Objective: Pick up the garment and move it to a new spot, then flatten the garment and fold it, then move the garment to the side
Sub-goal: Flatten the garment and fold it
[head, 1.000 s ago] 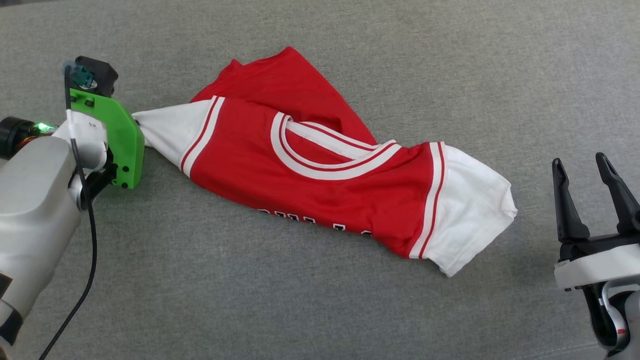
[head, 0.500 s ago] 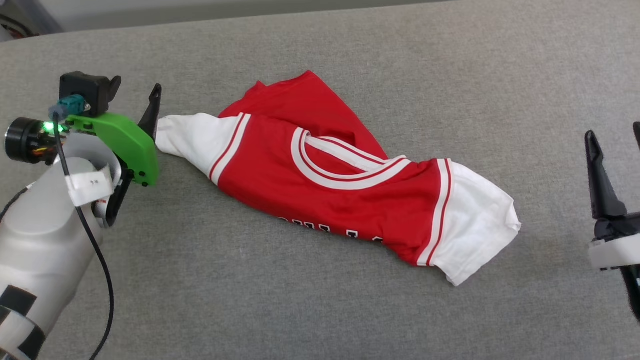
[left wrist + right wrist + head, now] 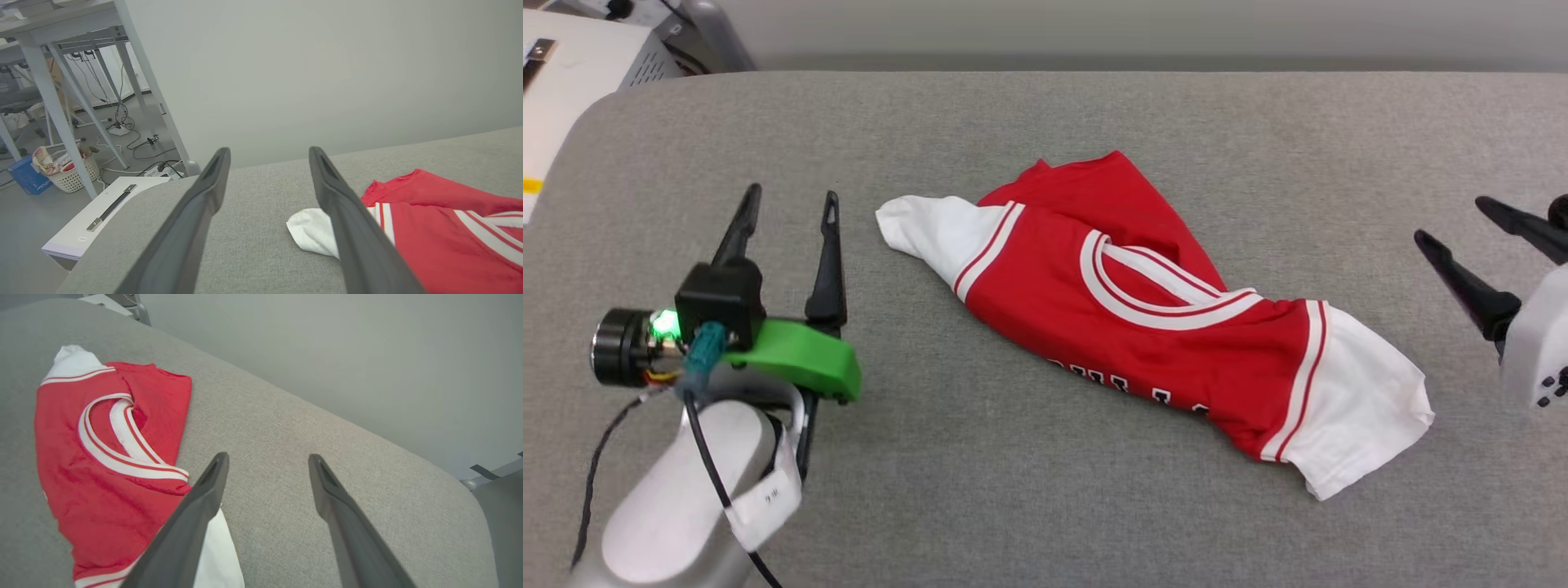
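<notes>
Jaws spread, empty, both sides; rumpled soft garment [image 3: 1217, 355] on coarse grey weave [image 3: 1013, 490].

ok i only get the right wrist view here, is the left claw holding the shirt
observer: No. In the head view the left claw is open and empty, with bare grey surface between it and the garment.
operator: which part of it is closest to that claw
observer: A white sleeve, its tip pointing toward the claw.
operator: can you see the print
observer: Partly. Black letters show along the garment's near edge, and the rest is tucked under.
</notes>
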